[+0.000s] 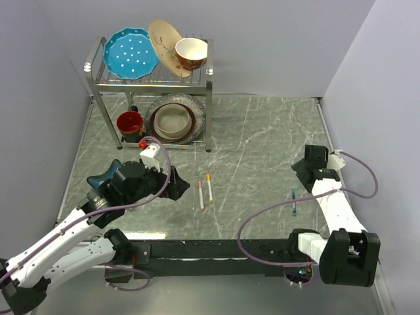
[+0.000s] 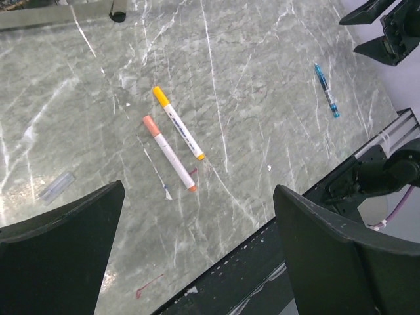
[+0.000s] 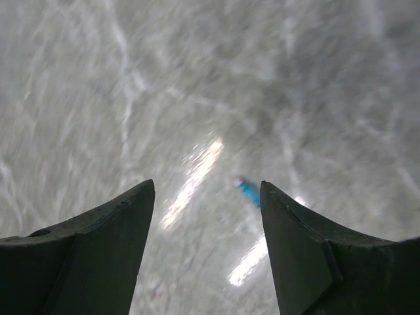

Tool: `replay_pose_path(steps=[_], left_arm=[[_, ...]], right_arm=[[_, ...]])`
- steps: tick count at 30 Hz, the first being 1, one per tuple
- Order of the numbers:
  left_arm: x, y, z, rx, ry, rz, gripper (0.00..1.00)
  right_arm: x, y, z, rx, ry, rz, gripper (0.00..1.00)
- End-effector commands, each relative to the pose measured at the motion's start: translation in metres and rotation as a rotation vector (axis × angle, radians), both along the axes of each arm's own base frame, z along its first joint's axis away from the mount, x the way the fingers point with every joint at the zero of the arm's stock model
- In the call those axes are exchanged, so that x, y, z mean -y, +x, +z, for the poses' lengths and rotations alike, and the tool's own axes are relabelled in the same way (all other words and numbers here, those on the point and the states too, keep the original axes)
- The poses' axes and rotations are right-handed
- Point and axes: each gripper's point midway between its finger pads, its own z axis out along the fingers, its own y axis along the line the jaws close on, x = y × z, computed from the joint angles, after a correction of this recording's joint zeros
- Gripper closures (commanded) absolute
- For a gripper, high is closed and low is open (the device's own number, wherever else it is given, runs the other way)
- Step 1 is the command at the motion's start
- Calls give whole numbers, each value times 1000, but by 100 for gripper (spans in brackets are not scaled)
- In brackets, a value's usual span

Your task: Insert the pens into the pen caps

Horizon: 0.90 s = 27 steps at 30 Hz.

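Jaws apart and empty on left gripper [image 2: 200,190] and right gripper [image 3: 207,186]; white pens [image 2: 169,152] lie side by side on the desk [image 1: 262,144], blue pen [image 2: 326,90] near your right arm; pinch off-centre and that thin barrel likely rolls away.

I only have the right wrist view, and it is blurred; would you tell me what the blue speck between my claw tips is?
Observer: It is a blue pen, lying alone on the table near the open right claw.
Operator: Thank you; where are the other pens?
Observer: The yellow-ended pen and the orange-ended pen, both white-barrelled, lie side by side near the table's middle.
Operator: And what is the left claw doing?
Observer: The left claw hangs open and empty, just left of those two pens.
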Motion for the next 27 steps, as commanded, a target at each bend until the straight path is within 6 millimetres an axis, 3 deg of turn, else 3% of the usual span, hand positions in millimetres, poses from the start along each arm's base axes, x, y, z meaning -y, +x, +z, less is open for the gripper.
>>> replay_pose_path(steps=[1,3,7,11,14,15,18,20,24,27], left_arm=[[-6,-6,6,52,5,-25,1],[-4,-10,10,64,-17,-51,1],[-5,-14,13,80,-32,-61,1],[-4,-18,17,93,-54,-83,1],[-5,-19,18,100,-58,-83,1],[-4,-20,20,106,-65,-88,1],[-3,-21,21,110,-71,-99,1],[-2,-22,19,106,-68,-103,1],[-1,-22,18,102,-66,-114,1],[0,-22,17,102,-65,-120,1]], right_arm=[[17,2,9,-12,-122,97,28],[9,2,9,-49,-172,287,28],[-8,10,9,-16,-102,408,30],[-5,22,12,-92,-90,431,38],[-1,32,17,-180,-103,487,39],[4,43,22,-207,-126,511,39],[20,42,25,-345,-181,525,42],[20,34,21,-409,-176,572,42],[24,14,-8,-591,-163,682,40],[5,7,-34,-586,-79,799,40]])
